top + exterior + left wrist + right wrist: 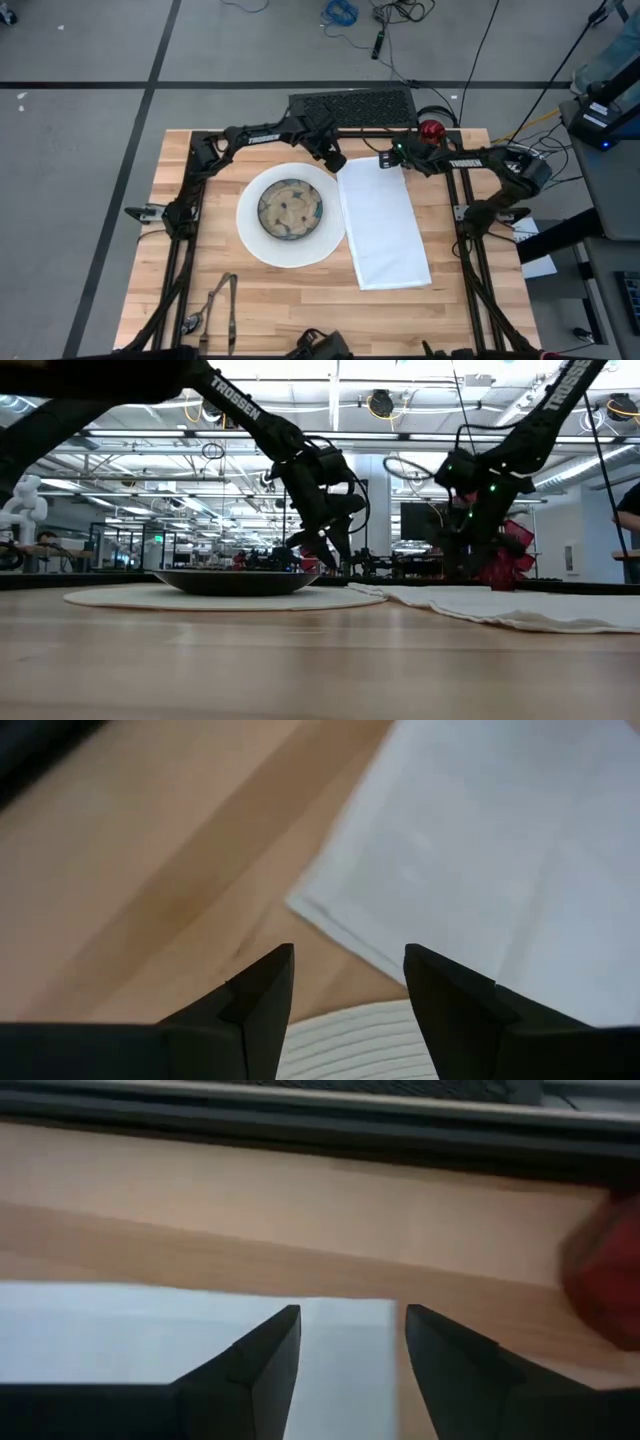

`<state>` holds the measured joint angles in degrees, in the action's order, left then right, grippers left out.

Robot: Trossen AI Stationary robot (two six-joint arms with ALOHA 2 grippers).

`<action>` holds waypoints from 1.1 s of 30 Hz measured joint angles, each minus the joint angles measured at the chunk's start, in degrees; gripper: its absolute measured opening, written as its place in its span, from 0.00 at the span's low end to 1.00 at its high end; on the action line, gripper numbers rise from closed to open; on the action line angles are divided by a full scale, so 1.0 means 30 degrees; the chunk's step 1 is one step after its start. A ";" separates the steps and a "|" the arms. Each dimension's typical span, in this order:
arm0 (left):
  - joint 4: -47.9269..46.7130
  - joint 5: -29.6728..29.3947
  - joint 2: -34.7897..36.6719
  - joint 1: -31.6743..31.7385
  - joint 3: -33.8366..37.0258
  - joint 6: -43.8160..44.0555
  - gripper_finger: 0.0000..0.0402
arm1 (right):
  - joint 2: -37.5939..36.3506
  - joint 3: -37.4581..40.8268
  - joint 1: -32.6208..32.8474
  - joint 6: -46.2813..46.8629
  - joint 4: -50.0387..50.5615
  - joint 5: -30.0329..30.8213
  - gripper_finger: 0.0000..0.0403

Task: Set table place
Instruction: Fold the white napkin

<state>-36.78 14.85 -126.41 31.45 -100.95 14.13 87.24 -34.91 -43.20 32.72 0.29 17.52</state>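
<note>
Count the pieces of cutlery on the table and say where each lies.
3, as far as the high view shows: three dark cutlery pieces close together near the table's front-left edge, below the white plate. Arm links there may hide more.

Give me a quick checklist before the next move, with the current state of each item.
1. Right gripper open, above napkin's far corner: ok.
2. Left gripper open, empty: ok.
3. Napkin flat beside the plate: ok.
4. Bowl centered on plate: ok.
5. Red cup at its place: not ok, at the table's far edge.
6. Cutlery at its place: not ok, lying near the front edge.
</note>
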 joint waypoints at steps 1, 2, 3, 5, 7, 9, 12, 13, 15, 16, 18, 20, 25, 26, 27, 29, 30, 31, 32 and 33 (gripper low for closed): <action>-0.0027 -0.0014 0.0000 -0.0071 0.0000 0.0006 0.44 | 0.0381 -0.0332 -0.0182 0.0172 0.0441 0.0006 0.42; -0.0101 -0.0007 0.0000 -0.0115 0.0000 0.0006 0.44 | 0.0765 -0.0702 -0.0334 0.0324 0.0919 -0.0009 0.42; -0.0176 -0.0139 0.0000 -0.0160 0.0000 -0.0034 0.44 | 0.1155 -0.1059 -0.0439 0.0320 0.1261 -0.0113 0.42; -0.0196 -0.0303 0.0000 -0.0247 0.0000 -0.0274 0.44 | 0.1919 -0.1809 -0.0576 0.0093 0.1712 -0.0458 0.42; -0.0216 -0.0320 0.0000 -0.0310 0.0000 -0.0475 0.44 | 0.2708 -0.2512 -0.0668 -0.0254 0.2038 -0.0517 0.42; -0.0218 -0.0320 0.0005 -0.0339 0.0000 -0.0589 0.44 | 0.3434 -0.3265 -0.0856 -0.0489 0.2673 -0.0906 0.42; -0.0260 -0.0320 0.0114 -0.0354 0.0000 -0.1337 0.44 | 0.4368 -0.4268 -0.1011 -0.0645 0.3818 -0.1817 0.42; -0.0248 -0.0320 0.0124 -0.0338 -0.0017 -0.1445 0.44 | 0.4583 -0.4491 -0.1011 -0.0645 0.4144 -0.1832 0.42; -0.0284 -0.0327 0.0173 -0.0303 -0.0022 -0.1611 0.44 | 0.4771 -0.4629 -0.1000 -0.0644 0.4379 -0.1796 0.42; -0.0317 -0.0327 0.0210 -0.0264 -0.0022 -0.1877 0.44 | 0.4779 -0.4619 -0.0986 -0.0641 0.4365 -0.1821 0.42; -0.0254 -0.0327 0.0296 -0.0237 -0.0022 -0.2189 0.44 | 0.4695 -0.4593 -0.0966 -0.0637 0.4437 -0.1846 0.42; -0.0265 -0.0331 0.0306 -0.0230 -0.0029 -0.2441 0.44 | 0.4546 -0.4586 -0.0887 -0.0549 0.4626 -0.1910 0.42; -0.0435 -0.0328 0.0306 -0.0230 -0.0029 -0.2772 0.44 | 0.4090 -0.4549 -0.0260 -0.0570 0.5203 -0.1729 0.42; -0.0541 -0.0334 0.0306 -0.0230 -0.0029 -0.2898 0.44 | 0.3924 -0.4542 -0.0089 -0.0569 0.5505 -0.1508 0.42; -0.0676 -0.0334 0.0306 -0.0230 -0.0029 -0.2916 0.44 | 0.3748 -0.4532 0.0039 -0.0574 0.5846 -0.1251 0.42; -0.0706 -0.0334 0.0306 -0.0230 -0.0029 -0.2916 0.44 | 0.3476 -0.4486 0.0187 -0.0640 0.6467 -0.0827 0.42; -0.0749 -0.0334 0.0320 -0.0230 -0.0029 -0.2930 0.44 | 0.3393 -0.4476 0.0194 -0.0696 0.6562 -0.0852 0.42; -0.0822 -0.0345 0.0399 -0.0230 -0.0029 -0.2950 0.44 | 0.3337 -0.4469 0.0191 -0.0769 0.6603 -0.0868 0.42; -0.0831 -0.0405 0.0454 -0.0230 -0.0022 -0.2955 0.44 | 0.3295 -0.4465 0.0191 -0.0839 0.6624 -0.0830 0.42; -0.0750 -0.0453 0.0507 -0.0230 -0.0022 -0.2907 0.44 | 0.3286 -0.4454 0.0191 -0.0965 0.6623 -0.0785 0.42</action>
<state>-39.03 13.49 -124.89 30.76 -101.01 5.41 97.10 -48.27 -42.63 29.83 20.16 15.17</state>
